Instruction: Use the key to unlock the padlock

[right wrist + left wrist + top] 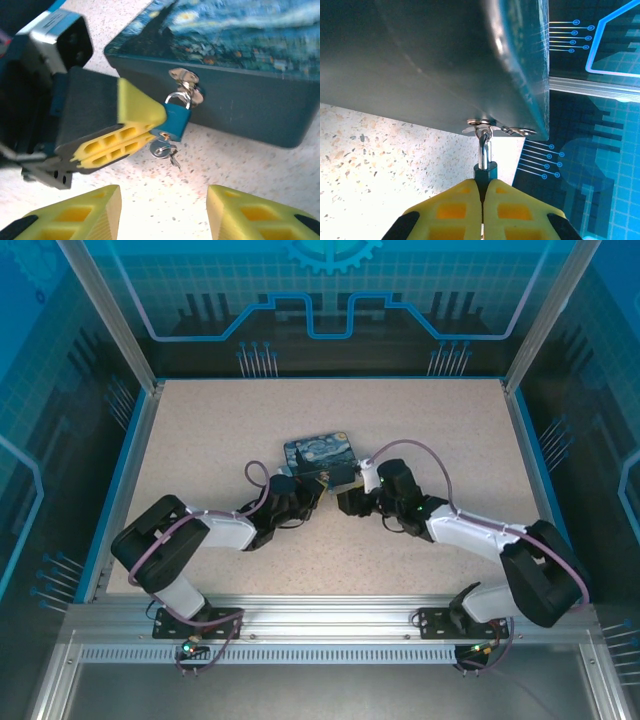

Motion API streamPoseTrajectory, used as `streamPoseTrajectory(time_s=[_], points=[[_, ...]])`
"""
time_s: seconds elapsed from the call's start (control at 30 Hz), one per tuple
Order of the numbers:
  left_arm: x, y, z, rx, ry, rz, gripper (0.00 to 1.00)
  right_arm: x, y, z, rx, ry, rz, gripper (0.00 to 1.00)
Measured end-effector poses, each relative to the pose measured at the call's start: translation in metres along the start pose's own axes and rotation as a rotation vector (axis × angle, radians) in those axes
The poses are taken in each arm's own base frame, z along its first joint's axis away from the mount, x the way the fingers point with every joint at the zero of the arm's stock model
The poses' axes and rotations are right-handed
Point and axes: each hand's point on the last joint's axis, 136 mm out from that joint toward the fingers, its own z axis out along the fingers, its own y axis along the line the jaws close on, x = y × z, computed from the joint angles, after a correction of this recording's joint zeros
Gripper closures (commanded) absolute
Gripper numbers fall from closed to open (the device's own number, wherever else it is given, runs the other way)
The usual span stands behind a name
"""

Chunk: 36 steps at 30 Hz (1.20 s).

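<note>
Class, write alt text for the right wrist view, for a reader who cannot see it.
The left gripper pinches a small blue padlock hanging from a painted tin, the key at its underside. The right gripper stands open in the foreground.

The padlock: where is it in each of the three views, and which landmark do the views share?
Top external: the padlock is tiny, at the near side of the tin, just ahead of the left gripper.
Left wrist: padlock at lower centre, hooked through the hasp, its body between the yellow fingers.
Right wrist: padlock at centre, blue, held by the left gripper.
Shared landmark: the painted tin.
</note>
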Motion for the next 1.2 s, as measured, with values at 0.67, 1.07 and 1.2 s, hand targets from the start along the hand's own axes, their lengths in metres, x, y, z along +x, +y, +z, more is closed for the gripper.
streamPoseTrajectory(time_s=[0.67,1.07,1.2], points=[[0.003,0.004,0.001,-0.03,0.018,-0.002,1.0,0.021,0.009,0.026,0.146,0.084,-0.594,0.55],[0.002,0.005,0.002,-0.038,0.017,-0.003,1.0,0.012,0.009,0.044,0.156,0.091,-0.65,0.71],[0.002,0.007,0.002,-0.046,0.016,-0.003,1.0,0.008,0.008,0.048,0.167,0.089,-0.652,0.76]])
